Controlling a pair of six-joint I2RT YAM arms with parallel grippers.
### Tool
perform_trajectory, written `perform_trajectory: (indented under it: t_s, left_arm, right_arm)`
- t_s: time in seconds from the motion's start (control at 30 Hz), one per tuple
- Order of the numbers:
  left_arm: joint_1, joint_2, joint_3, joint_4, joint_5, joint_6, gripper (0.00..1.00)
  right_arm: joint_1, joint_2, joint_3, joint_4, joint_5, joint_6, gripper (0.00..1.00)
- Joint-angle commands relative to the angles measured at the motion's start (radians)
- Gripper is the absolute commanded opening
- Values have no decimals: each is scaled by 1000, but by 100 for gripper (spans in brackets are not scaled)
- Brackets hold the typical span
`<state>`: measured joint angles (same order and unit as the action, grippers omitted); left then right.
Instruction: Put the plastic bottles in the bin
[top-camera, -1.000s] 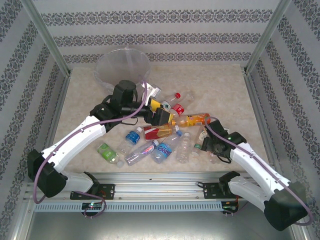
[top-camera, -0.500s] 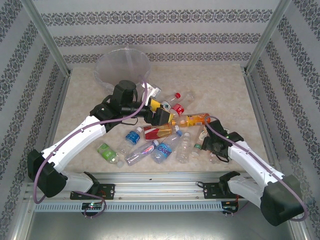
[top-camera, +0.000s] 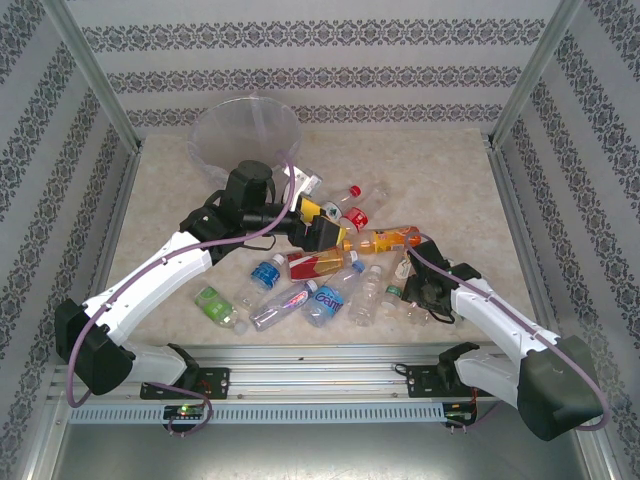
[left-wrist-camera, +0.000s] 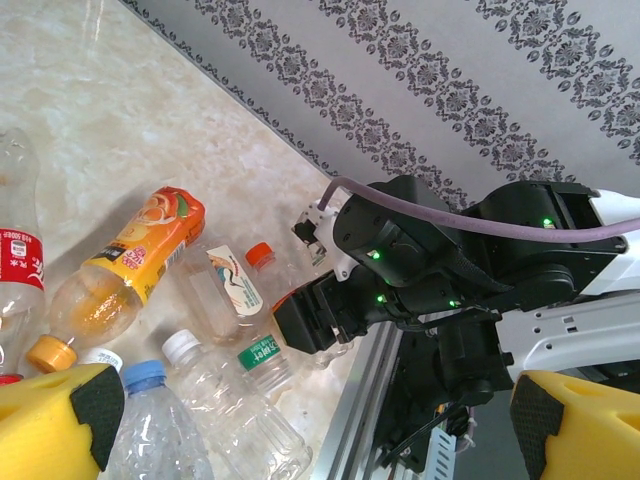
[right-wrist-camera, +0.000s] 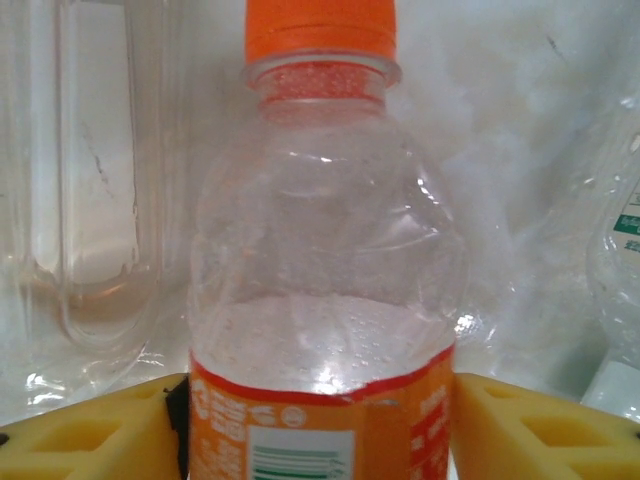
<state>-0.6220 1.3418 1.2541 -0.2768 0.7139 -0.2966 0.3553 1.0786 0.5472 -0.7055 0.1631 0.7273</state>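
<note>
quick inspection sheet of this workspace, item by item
surface: beige marbled tabletop, no spills seen
job's things: plastic bottles lying loose mid-table; bin upright at the far left, clear liner
clutter: nothing seen
grippers: left gripper open and empty above the heap's far side; right gripper with pads against both sides of the orange-capped bottle
cables: purple cable looped along each arm
surroundings: patterned walls on three sides, metal posts, rail at the near edge

Yellow jaws clasp the orange-capped bottle (right-wrist-camera: 320, 300) on both sides.
</note>
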Motion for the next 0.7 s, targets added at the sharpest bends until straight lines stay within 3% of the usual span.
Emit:
perform_trajectory:
  t_s: [0.0,0.27,0.37,0.5,0.67]
  left_arm:
    - [-8,-2,5,18,-3,-10,100]
    - [-8,12,1,42,-7,-67,100]
    - [-8,32,5,52,-4,-99,100]
    - [-8,51,4,69,14,-120,100]
    - [-8,53,-6,93,7,-151,100]
  right_arm:
    - [-9,-39,-1,-9,5,-14,62]
    - [-6,-228,67,-69,37,-66,56]
    - [1,-296,95,-34,-11,-123,55]
    - [18,-379,106,107,-161,-173,54]
    - [46,-376,118,310,-374,-180,51]
